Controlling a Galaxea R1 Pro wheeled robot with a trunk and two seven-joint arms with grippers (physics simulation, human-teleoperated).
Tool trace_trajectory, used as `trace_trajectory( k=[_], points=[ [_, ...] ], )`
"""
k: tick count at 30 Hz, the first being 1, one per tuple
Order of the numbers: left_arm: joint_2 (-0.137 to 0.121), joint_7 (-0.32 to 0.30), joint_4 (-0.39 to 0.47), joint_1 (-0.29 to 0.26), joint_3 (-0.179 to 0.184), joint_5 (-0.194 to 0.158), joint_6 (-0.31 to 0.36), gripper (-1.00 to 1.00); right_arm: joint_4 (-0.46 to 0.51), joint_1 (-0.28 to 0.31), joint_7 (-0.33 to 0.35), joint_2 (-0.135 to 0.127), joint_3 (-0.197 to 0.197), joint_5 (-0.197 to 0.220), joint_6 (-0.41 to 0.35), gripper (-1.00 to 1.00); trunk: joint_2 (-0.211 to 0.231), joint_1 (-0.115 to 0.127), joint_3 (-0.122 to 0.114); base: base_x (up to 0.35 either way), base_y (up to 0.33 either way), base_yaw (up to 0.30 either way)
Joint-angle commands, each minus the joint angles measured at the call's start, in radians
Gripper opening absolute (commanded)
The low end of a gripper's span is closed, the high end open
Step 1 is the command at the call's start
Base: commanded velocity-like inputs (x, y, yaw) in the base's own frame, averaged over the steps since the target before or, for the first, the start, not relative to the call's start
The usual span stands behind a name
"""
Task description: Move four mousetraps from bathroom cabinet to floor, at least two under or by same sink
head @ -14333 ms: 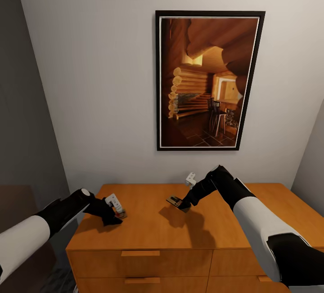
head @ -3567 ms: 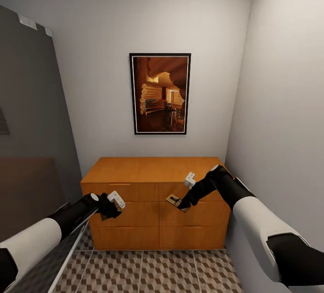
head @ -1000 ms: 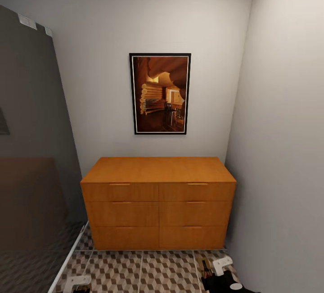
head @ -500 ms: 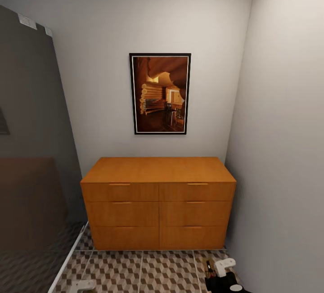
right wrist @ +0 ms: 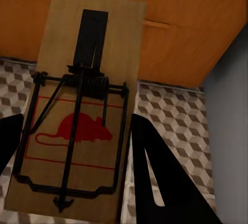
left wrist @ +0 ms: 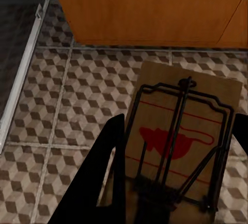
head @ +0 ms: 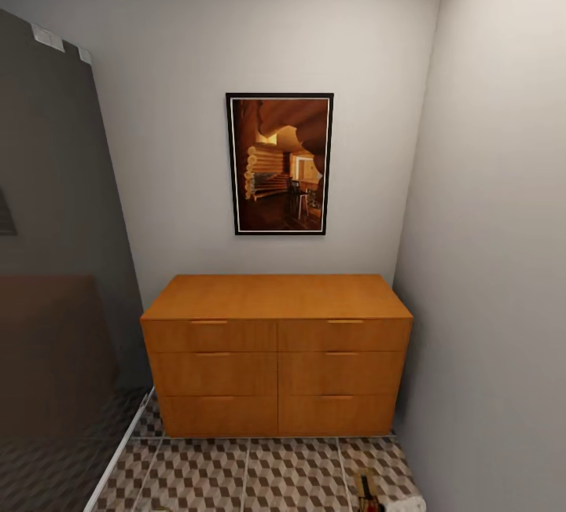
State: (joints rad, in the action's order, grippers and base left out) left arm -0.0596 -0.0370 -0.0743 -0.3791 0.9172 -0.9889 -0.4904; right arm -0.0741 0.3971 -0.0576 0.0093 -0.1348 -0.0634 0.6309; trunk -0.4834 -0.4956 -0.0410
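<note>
Each pincer, left [left wrist: 173, 175] and right [right wrist: 75, 157], grips a mousetrap [left wrist: 181, 141] [right wrist: 82, 115] between its fingers above the bathroom floor [left wrist: 67, 105].

The right gripper [right wrist: 77, 182] holds a mousetrap [right wrist: 85, 105] before the cabinet [right wrist: 175, 22].

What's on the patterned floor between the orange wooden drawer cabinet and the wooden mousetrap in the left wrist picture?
Nothing but bare cube-patterned floor tiles lies between the orange-brown wooden cabinet and the tan wooden mousetrap, as the left wrist view shows.
</note>
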Motion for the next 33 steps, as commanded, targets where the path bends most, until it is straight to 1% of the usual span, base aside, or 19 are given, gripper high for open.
trace_trajectory(
  k=[1,2,3,4,5,8,10,15,17,20,27,33],
  points=[
    [-0.001,-0.001,-0.002,0.004,0.007,-0.008,-0.024,-1.0,-0.004,-0.001,-0.002,0.0,-0.003,-0.002,0.009,-1.0,-0.001,0.0,0.0,0.0,0.0,0.0],
    [-0.006,0.0,-0.002,0.012,0.002,-0.019,-0.058,-1.0,-0.004,-0.005,-0.002,-0.001,-0.003,-0.002,0.007,-1.0,-0.001,0.0,0.0,0.0,0.0,0.0],
    [-0.01,0.002,-0.002,0.018,-0.006,-0.042,-0.086,-1.0,-0.004,-0.007,-0.002,-0.002,-0.003,-0.001,-0.002,-1.0,-0.001,0.0,0.0,0.0,0.0,0.0],
    [-0.018,0.002,-0.002,0.025,-0.021,-0.095,-0.117,-1.0,-0.004,-0.009,-0.001,-0.002,-0.003,-0.001,-0.027,-1.0,-0.001,0.0,0.0,0.0,0.0,0.0],
    [-0.026,-0.003,-0.002,0.029,-0.031,-0.155,-0.132,-1.0,-0.004,-0.011,-0.001,-0.002,-0.003,-0.001,-0.049,-1.0,-0.001,0.0,0.0,0.0,0.0,0.0],
    [-0.032,-0.008,-0.001,0.031,-0.037,-0.217,-0.138,-1.0,-0.003,-0.012,-0.001,-0.002,-0.003,0.0,-0.068,-1.0,-0.001,0.0,0.0,0.0,0.0,0.0],
    [-0.032,-0.008,-0.001,0.032,-0.039,-0.232,-0.136,-1.0,-0.003,-0.012,-0.002,-0.003,-0.003,0.0,-0.072,-1.0,-0.001,0.0,0.0,0.0,0.0,0.0],
    [-0.024,-0.005,-0.001,0.033,-0.035,-0.243,-0.112,-1.0,-0.003,-0.012,-0.001,-0.004,-0.003,0.001,-0.075,-1.0,-0.001,0.0,0.0,0.0,0.0,0.0],
    [-0.03,-0.006,-0.001,0.033,-0.04,-0.249,-0.096,-1.0,-0.003,-0.012,0.0,-0.005,-0.004,0.0,-0.075,-1.0,-0.001,0.0,0.0,0.0,0.0,0.0],
    [-0.033,-0.003,-0.001,0.032,-0.043,-0.25,-0.09,-1.0,-0.003,-0.012,0.0,-0.005,-0.004,-0.001,-0.074,-1.0,-0.001,0.0,0.0,0.0,0.0,0.0],
    [-0.029,0.0,-0.001,0.032,-0.037,-0.247,-0.088,-1.0,-0.003,-0.012,-0.001,-0.004,-0.005,-0.001,-0.073,-1.0,-0.001,0.0,0.0,0.0,0.0,0.003],
    [-0.029,-0.002,-0.001,0.033,-0.037,-0.247,-0.085,-1.0,-0.003,-0.012,-0.003,-0.005,-0.003,-0.001,-0.073,-1.0,-0.001,0.0,0.0,0.0,0.0,0.189]
  ],
)
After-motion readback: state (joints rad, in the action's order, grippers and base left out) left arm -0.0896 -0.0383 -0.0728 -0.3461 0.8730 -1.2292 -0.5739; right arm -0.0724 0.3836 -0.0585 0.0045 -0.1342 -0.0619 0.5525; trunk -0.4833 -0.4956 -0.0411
